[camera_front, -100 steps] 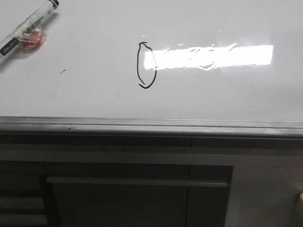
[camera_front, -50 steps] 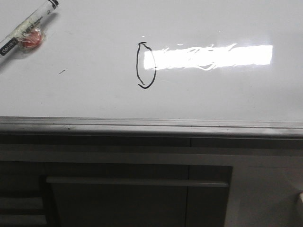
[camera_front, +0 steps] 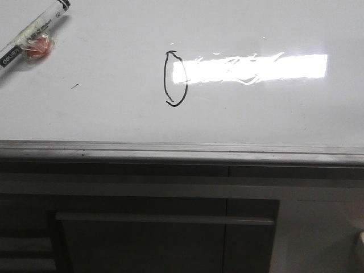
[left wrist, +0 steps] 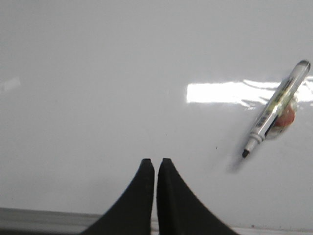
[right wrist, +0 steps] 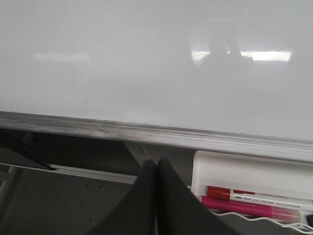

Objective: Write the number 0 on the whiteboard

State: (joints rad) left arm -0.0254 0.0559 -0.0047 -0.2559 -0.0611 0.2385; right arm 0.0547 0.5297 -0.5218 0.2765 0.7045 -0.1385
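Note:
A tall narrow black oval, the number 0 (camera_front: 176, 78), is drawn near the middle of the whiteboard (camera_front: 114, 114) in the front view. A black marker (camera_front: 34, 33) lies uncapped on the board at the far left, on a small red lump; the left wrist view shows the marker (left wrist: 276, 107) too. My left gripper (left wrist: 155, 162) is shut with nothing in it, hovering over bare whiteboard (left wrist: 98, 73) near its rail. My right gripper (right wrist: 157, 164) is shut and empty, below the whiteboard (right wrist: 146, 58) edge. Neither gripper appears in the front view.
The silver rail (camera_front: 182, 152) runs along the board's near edge, with a grey cabinet front and bar handle (camera_front: 165, 218) below. A white tray (right wrist: 244, 171) beside the right gripper holds a red marker (right wrist: 254, 195) and a pink marker (right wrist: 249, 209). A tiny dark speck (camera_front: 74, 86) marks the board.

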